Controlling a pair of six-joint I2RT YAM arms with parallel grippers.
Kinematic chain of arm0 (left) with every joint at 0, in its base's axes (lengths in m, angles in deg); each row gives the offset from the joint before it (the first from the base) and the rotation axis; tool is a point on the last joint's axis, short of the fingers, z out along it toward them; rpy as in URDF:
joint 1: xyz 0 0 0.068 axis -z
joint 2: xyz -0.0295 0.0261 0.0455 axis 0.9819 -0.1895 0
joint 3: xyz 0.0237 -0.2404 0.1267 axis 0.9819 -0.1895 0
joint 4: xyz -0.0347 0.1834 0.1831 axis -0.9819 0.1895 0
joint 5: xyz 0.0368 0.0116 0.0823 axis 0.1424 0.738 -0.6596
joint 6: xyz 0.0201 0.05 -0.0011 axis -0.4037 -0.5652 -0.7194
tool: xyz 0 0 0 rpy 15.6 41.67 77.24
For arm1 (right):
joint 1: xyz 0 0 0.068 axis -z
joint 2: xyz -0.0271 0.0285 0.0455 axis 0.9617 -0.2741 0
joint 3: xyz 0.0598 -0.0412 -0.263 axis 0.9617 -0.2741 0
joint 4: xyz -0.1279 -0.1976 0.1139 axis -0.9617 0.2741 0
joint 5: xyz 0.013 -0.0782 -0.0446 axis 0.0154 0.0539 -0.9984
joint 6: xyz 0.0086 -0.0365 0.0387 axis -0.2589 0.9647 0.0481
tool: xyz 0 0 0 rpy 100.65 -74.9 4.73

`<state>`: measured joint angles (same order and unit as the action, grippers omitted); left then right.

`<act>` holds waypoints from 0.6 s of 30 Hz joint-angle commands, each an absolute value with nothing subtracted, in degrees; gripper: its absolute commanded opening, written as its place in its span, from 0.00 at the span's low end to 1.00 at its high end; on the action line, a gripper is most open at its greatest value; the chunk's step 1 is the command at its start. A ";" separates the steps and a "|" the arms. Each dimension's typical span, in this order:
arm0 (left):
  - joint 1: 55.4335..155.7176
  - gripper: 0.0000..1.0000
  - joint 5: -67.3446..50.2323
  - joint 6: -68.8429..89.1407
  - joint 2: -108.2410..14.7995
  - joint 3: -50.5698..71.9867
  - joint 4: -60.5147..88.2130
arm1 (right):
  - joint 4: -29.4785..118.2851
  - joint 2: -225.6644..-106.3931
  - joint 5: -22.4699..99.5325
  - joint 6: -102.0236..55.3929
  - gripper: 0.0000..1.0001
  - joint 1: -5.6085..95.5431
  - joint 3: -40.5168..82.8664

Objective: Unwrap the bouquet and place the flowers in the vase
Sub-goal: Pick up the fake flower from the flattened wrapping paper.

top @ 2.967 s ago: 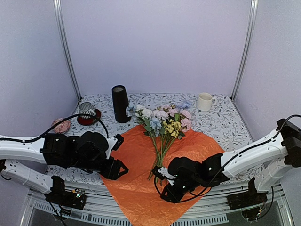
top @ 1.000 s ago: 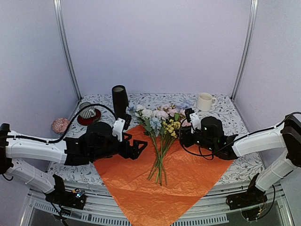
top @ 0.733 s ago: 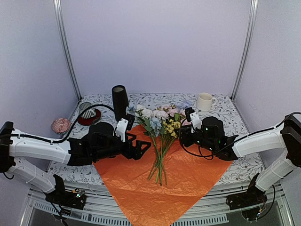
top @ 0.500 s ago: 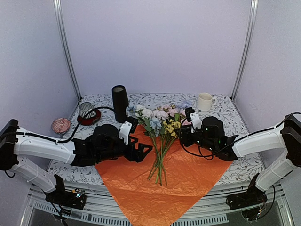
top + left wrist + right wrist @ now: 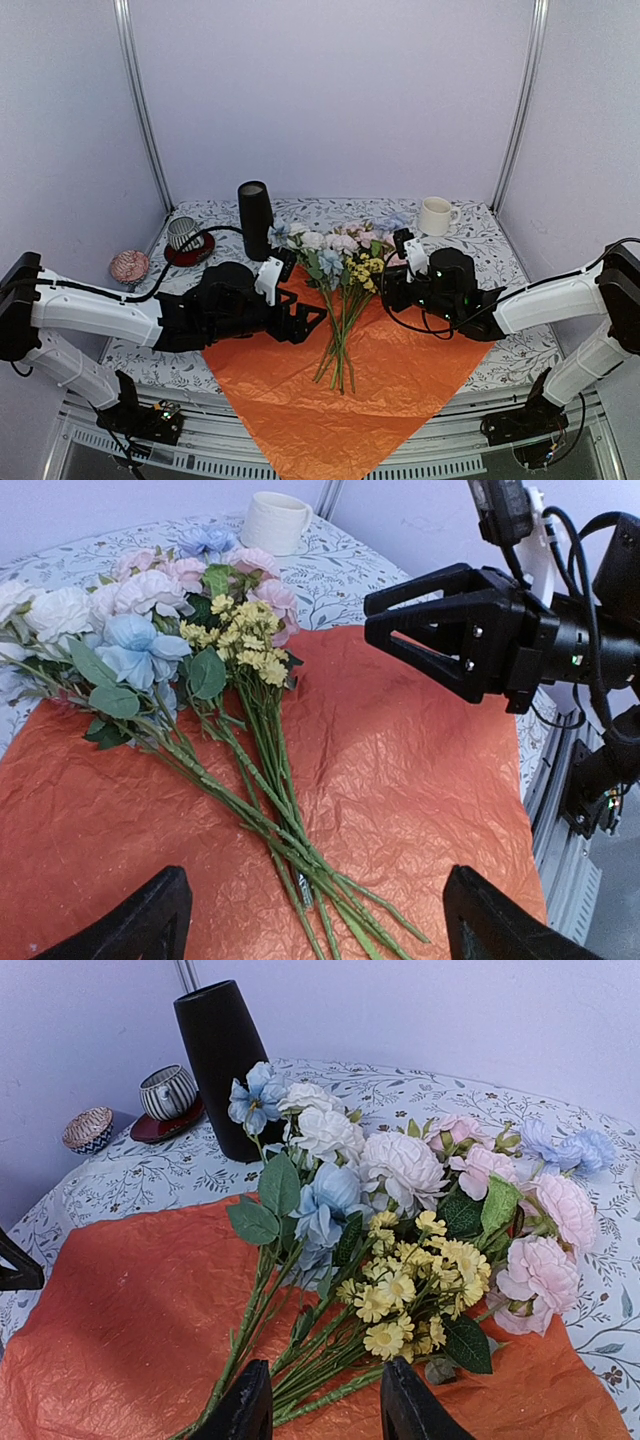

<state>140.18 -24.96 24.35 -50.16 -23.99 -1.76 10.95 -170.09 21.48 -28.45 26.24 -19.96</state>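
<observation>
So, the left gripper (image 5: 311,324) hangs low over the orange sheet (image 5: 400,365) with its jaws spread wide and nothing in them. In the left wrist view its fingers (image 5: 150,920) sit way out at the bottom corners. The lower ends of the stems lie on the crinkled paper between and below them.

The right gripper (image 5: 386,288) comes in from the other side, just right of the flower heads. Its jaws are only partway apart and I can't see anything clamped. From its own camera the stems just lie on the sheet past the fingertips (image 5: 248,1400).

The flowers (image 5: 340,300) lie flat on the opened-out sheet as one loose bunch. The stems point toward the near edge. The white, pink, pale blue and yellow heads fan out toward the back, and a few spill past the paper onto the leaf-print table (image 5: 480,250).

The vase (image 5: 254,220) stands upright at the back left, right beside the leftmost blue bloom, though I can't tell if they touch. None of the flowers are in it yet.

Left of the vase there's a striped cup (image 5: 183,236) on a red saucer. The white mug (image 5: 434,215) is off at the back right, well apart from the rest.
</observation>
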 commanded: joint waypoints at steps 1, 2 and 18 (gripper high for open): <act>139.55 0.89 -24.39 25.02 -50.47 -23.31 -2.41 | 10.85 -170.82 20.89 -28.54 0.40 26.46 -18.78; 139.61 0.89 -24.30 25.10 -50.50 -23.39 -2.49 | 10.93 -170.94 20.92 -28.66 0.40 26.46 -18.72; 139.40 0.75 -26.57 31.59 -53.87 -22.66 2.13 | 12.01 -170.32 20.55 -29.33 0.40 26.42 -18.97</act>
<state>140.18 -25.20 28.00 -52.09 -23.99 -0.84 11.25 -170.31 21.39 -28.49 26.24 -19.94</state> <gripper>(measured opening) 0.777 0.399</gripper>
